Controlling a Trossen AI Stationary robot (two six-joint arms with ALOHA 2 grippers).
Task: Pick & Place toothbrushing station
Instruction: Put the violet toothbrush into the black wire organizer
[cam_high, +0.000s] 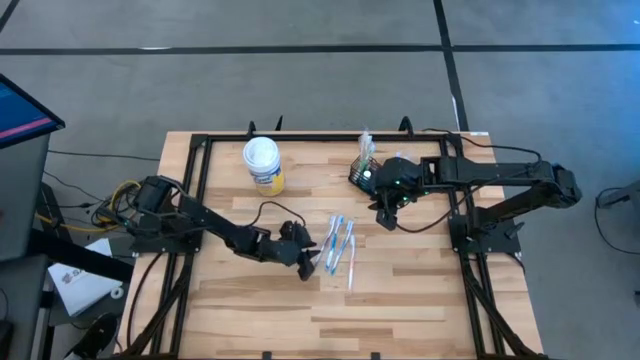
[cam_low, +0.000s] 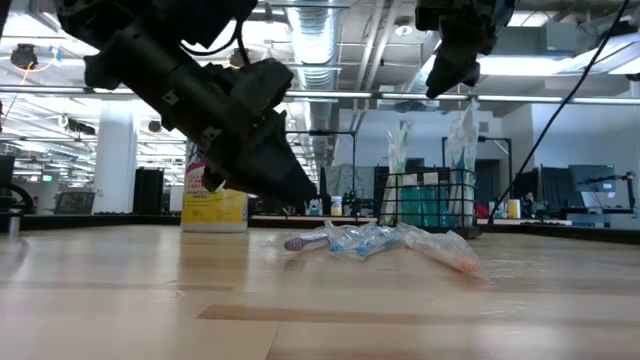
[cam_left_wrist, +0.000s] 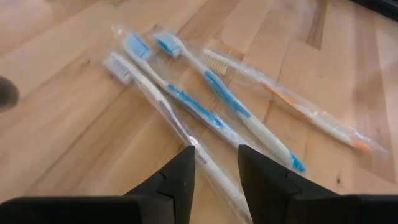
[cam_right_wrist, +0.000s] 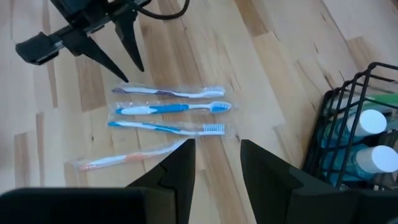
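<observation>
The left gripper (cam_left_wrist: 214, 177), fingers spread and empty, hovered just beside four wrapped toothbrushes (cam_high: 340, 245) at mid-table, apparently about to pick one. The right gripper (cam_right_wrist: 216, 163), also spread and empty, waited beside the toothbrushing station (cam_high: 362, 168) at the table's far edge. Next, the left must descend and straddle a single handle.

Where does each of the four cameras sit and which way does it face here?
High view: above, looking straight down on the table; both arms show.
Low view: at table-top height, looking level past the toothbrushes to the black mesh caddy; both arms hang in from above.
Left wrist view: looks past the open left gripper at the toothbrushes.
Right wrist view: looks past the open right gripper at the toothbrushes, caddy and left gripper.
All four share the toothbrushes.
</observation>
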